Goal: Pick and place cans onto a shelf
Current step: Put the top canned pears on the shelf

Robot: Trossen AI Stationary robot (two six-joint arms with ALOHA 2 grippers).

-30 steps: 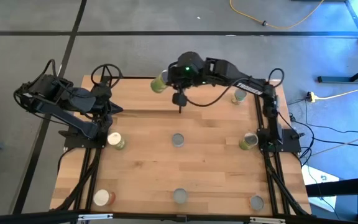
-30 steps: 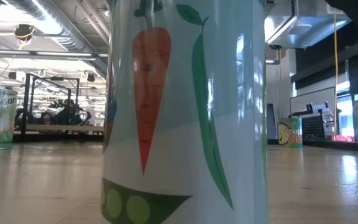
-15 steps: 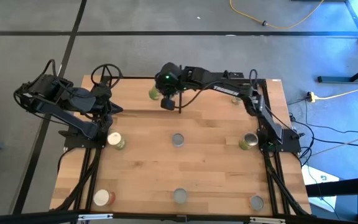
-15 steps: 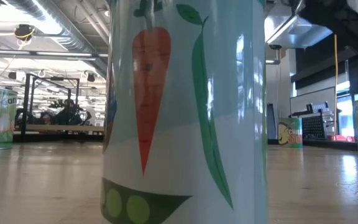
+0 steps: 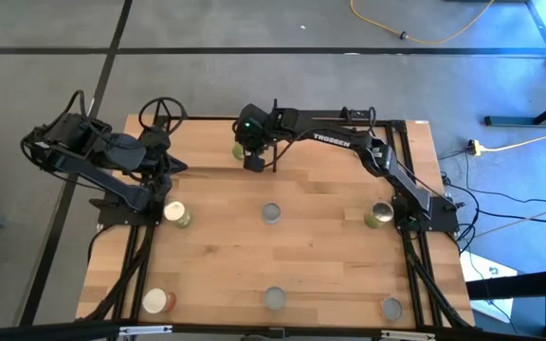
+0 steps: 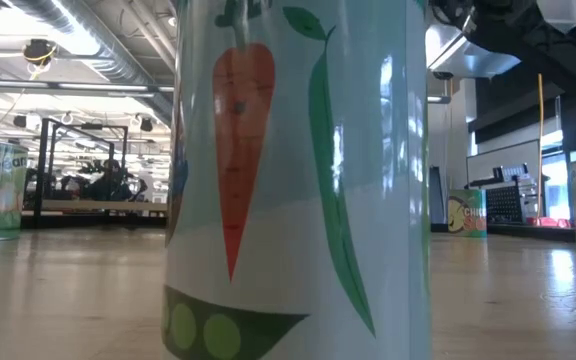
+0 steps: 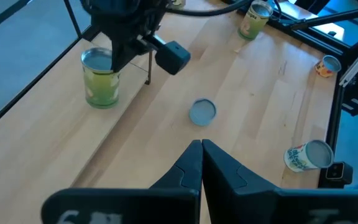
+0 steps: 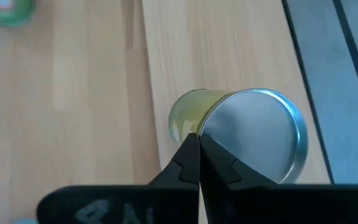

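Right gripper (image 5: 243,154) reached across to the far edge of the large light-wood tabletop (image 5: 320,246), fingers pressed together and gripping nothing, hanging just above a green-yellow cylindrical tin with a silvery round top (image 8: 247,134). Tin standing upright on the raised light-wood shelf board framed by thin black rods (image 7: 73,134), long axis vertical, lid facing up; whether the closed fingertips touch the tin's wall or only overlap it in the wrist view, hard to say. Same tin seen in the left wrist view beside a thin black upright post (image 7: 149,65), partly hidden by the gripper body above it. Left gripper (image 7: 201,152) parked at the table's left side near the far corner, fingers closed together, empty. Elsewhere on the tabletop, all upright with tops up: a green tin (image 5: 176,215) near the left arm, a grey-topped tin (image 5: 271,213) in the middle, a green tin (image 5: 379,215) by the right arm's base, a red-orange tin (image 5: 157,301) at the near left corner, and two more grey-topped tins (image 5: 274,299) along the near edge. Low view filled by one tall pale tin with a carrot and pea-pod label (image 6: 298,180), standing upright right before the lens.
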